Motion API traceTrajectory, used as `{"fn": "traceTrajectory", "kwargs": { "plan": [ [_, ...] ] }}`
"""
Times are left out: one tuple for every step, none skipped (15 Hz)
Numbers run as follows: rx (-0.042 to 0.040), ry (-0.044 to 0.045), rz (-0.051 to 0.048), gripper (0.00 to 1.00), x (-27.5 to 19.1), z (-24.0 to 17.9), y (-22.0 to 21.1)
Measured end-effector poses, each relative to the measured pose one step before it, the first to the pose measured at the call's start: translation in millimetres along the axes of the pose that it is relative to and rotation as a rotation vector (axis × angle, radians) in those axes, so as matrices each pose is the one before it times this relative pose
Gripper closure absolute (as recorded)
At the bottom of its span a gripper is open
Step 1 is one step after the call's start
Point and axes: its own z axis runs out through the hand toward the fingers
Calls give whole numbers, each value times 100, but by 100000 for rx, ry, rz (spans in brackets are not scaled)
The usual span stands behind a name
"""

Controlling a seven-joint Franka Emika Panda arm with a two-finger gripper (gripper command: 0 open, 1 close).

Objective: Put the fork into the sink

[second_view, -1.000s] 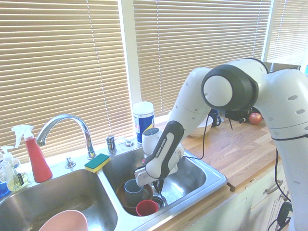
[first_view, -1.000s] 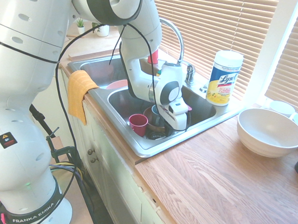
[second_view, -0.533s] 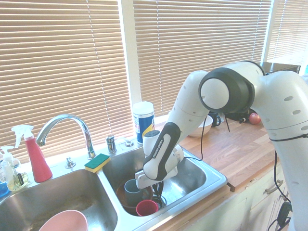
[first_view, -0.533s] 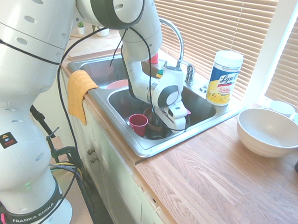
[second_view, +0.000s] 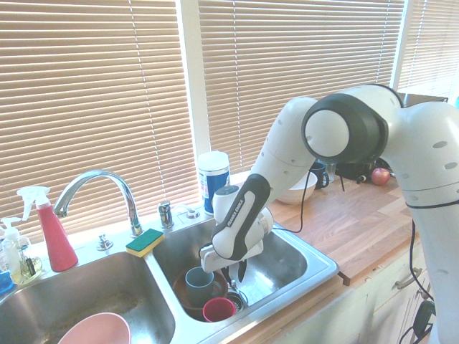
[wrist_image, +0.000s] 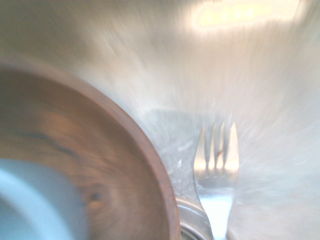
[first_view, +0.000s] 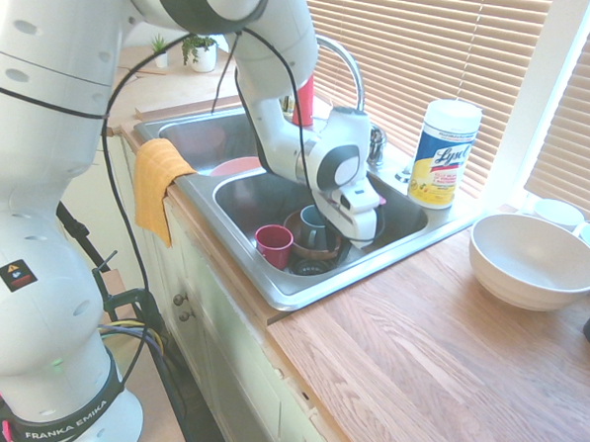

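The sink (first_view: pixel 272 284) is a steel double basin set in a wooden counter. My gripper (first_view: pixel 359 240) hangs low inside its right basin (second_view: pixel 287 254), just beside a brown wooden bowl (first_view: pixel 325 244) that holds a blue-grey cup (first_view: pixel 313 220). In the wrist view, the fork (wrist_image: pixel 217 160) shows tines up against the steel basin floor, rising from the bottom edge next to the bowl's rim (wrist_image: pixel 150 165). Neither exterior view shows the fork, so I cannot tell whether it is held or lying loose. From the other side, my gripper (second_view: pixel 235 271) sits right of the cup (second_view: pixel 199 279).
A small red cup (first_view: pixel 273 245) stands in the same basin near the front wall. A pink bowl (second_view: pixel 93 331) is in the left basin. The faucet (first_view: pixel 347 70), a sponge (second_view: pixel 145 242), a wipes canister (first_view: pixel 444 153) and a white bowl (first_view: pixel 535 260) surround the sink.
The gripper has lifted a little. Bowl and cups have not moved.
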Motion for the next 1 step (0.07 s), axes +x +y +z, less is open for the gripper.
{"fn": "traceTrajectory", "kwargs": {
  "plan": [
    [-263, 587, -1257, 0, 144, -3407, -161]
  ]
}}
